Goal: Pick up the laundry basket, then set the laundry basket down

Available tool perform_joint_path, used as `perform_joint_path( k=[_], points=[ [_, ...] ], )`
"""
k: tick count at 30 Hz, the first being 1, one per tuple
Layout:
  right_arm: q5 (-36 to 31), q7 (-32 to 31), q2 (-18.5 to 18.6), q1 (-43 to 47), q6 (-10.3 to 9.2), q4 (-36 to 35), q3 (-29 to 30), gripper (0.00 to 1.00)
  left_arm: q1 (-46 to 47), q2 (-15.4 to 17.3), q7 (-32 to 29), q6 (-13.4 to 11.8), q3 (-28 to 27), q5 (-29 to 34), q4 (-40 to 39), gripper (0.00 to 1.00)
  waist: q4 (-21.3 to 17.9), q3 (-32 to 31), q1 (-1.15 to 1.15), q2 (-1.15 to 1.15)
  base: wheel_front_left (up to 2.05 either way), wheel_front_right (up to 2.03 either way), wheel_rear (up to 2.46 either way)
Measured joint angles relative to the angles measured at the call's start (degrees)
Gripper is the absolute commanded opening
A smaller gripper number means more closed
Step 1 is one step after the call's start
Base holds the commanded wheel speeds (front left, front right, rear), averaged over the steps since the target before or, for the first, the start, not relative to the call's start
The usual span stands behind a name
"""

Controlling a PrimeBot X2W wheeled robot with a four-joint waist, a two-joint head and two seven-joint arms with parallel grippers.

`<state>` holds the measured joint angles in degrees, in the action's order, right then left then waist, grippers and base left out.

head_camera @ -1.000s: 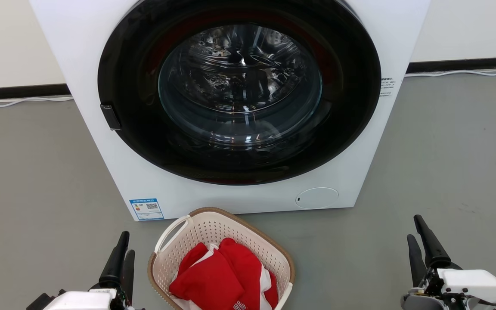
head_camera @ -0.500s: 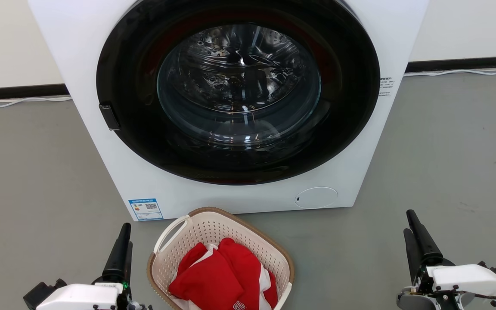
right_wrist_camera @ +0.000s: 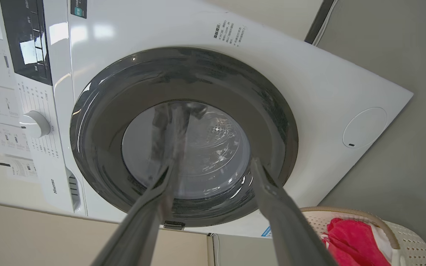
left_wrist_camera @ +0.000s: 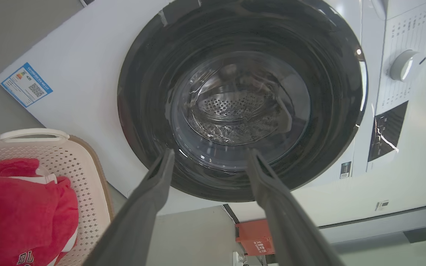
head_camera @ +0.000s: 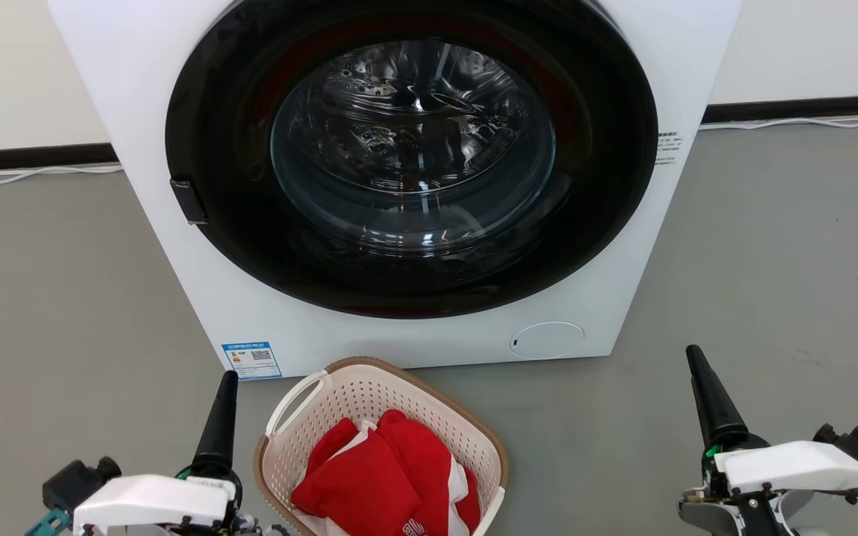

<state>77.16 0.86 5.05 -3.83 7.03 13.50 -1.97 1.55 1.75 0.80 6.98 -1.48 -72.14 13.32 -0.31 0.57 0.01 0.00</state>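
The laundry basket (head_camera: 369, 393) stands on the grey floor just in front of the washer, cream and perforated, with a tan rim and a white loop handle (head_camera: 293, 402). Red and white clothes (head_camera: 384, 476) lie inside it. My left gripper (head_camera: 229, 374) hangs left of the basket, apart from it, fingers pointing at the washer. My right gripper (head_camera: 691, 350) is well off to the basket's right. In the wrist views both the left gripper (left_wrist_camera: 210, 152) and the right gripper (right_wrist_camera: 213, 162) stand open and hold nothing. The basket (left_wrist_camera: 87, 173) sits beside the left fingers and at the right wrist view's corner (right_wrist_camera: 409, 240).
A white front-loading washer (head_camera: 623, 246) with a shut round dark glass door (head_camera: 410, 149) rises right behind the basket. Grey floor (head_camera: 771, 283) spreads to both sides. A white cable (head_camera: 801, 123) runs along the wall's dark skirting. A small orange box (left_wrist_camera: 255, 236) sits by the wall.
Both grippers have moved forward toward the washer and rolled, so each pair of fingers now reads as one dark spike in the head view. The basket has stayed put.
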Motion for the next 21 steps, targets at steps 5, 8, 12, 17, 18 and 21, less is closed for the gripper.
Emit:
perform_joint_path(
  k=[5, 8, 12, 17, 18, 21],
  points=[
    [-4.23, 0.98, 0.47, -0.03, 0.00, -0.09, -1.04, 1.00, 0.20, 0.03, 0.88, 0.01, 0.36, 6.15, -0.54, 1.00, -0.07, 0.12, 0.00, 0.00, 0.00, 0.00, 0.00],
    [-6.77, 1.26, 0.90, -0.08, 0.01, -0.08, -1.94, 1.00, 0.21, 0.03, 1.33, 0.01, 0.51, 9.42, -0.77, 1.00, -0.09, 0.15, 0.00, 0.00, 0.00, 0.00, 0.00],
    [-10.61, 1.79, 1.19, -0.20, 0.01, -0.08, -2.13, 1.00, 0.23, 0.05, 1.86, 0.00, 0.51, 14.16, -0.98, 1.00, -0.14, 0.18, 0.00, 0.00, 0.00, 0.00, 0.00],
    [-16.77, 2.77, 1.18, -1.19, 0.02, -0.05, -1.81, 1.00, 0.26, 0.08, 2.83, -0.44, 0.85, 19.50, -1.19, 1.00, -0.17, 0.14, 0.00, 0.00, 0.00, 0.00, 0.00],
    [-17.92, 2.78, 1.15, -1.21, 0.02, -0.05, -1.60, 1.00, 0.26, 0.08, 2.86, -0.55, 0.98, 20.40, -1.19, 1.00, -0.18, 0.14, 0.00, 0.00, 0.00, 0.00, 0.00],
    [-21.69, 3.37, 1.07, -1.19, 0.02, -0.03, -1.14, 1.00, 0.28, 0.10, 3.45, -1.01, 1.40, 23.25, -1.23, 1.00, -0.20, 0.15, 0.00, 0.00, 0.00, 0.00, 0.00]
  ],
)
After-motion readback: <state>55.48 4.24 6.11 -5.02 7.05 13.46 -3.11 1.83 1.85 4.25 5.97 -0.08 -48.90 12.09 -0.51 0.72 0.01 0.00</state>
